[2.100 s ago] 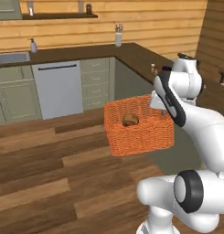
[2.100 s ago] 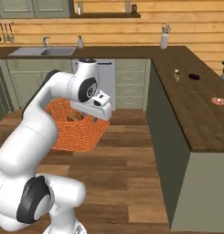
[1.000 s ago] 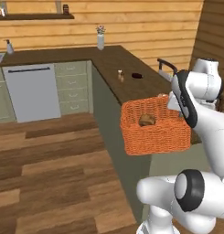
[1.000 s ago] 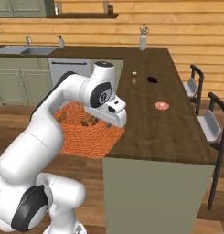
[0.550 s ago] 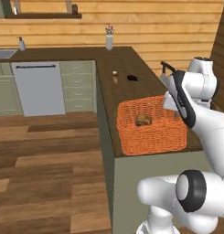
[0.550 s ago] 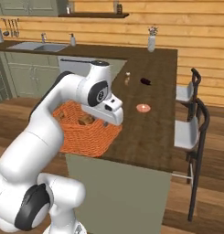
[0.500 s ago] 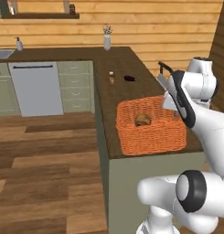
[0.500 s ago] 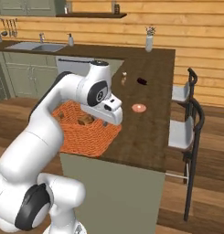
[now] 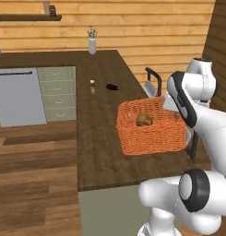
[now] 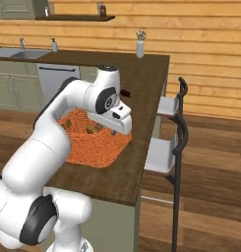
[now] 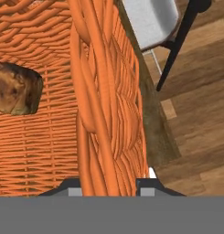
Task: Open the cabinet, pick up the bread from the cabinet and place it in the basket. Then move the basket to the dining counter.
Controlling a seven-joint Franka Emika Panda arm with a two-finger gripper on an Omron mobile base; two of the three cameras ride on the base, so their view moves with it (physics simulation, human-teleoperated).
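The orange woven-mesh rectangular basket (image 9: pixel 152 126) has rounded corners, upright sides and a thick braided rim. It sits over the long dark-brown wood-grain dining counter (image 9: pixel 98 152), near that counter's stool-side edge; whether its bottom touches the wood cannot be told. Inside it, on the weave of the floor, lies the small brown roundish bread (image 9: pixel 143 120) with a lighter tan top.

The robot's two-finger gripper (image 11: pixel 109 183) is clamped on the basket's side wall: in the hand view the braided rim and wall run up between the two dark finger tips, one tip inside the basket and one outside. In the base views the white hand covers that wall, so the grip itself is hidden there.

The left base view shows the whole basket from above, with the bread near its middle, and further along the counter a small dark aubergine-like item (image 9: pixel 112 86) and a small brown bottle (image 9: pixel 92 86), both well apart from the basket. A pale vase with dry flowers (image 9: pixel 92 42) stands at the counter's far end.

The right base view shows the basket (image 10: pixel 90 139) partly behind the arm, and the two grey-seated bar stools with black frames (image 10: pixel 167 147) just beside the counter.

The hand view gives the bread (image 11: pixel 15 88) close up, crusty and mottled, and a grey stool seat (image 11: pixel 150 20) beyond the counter edge.
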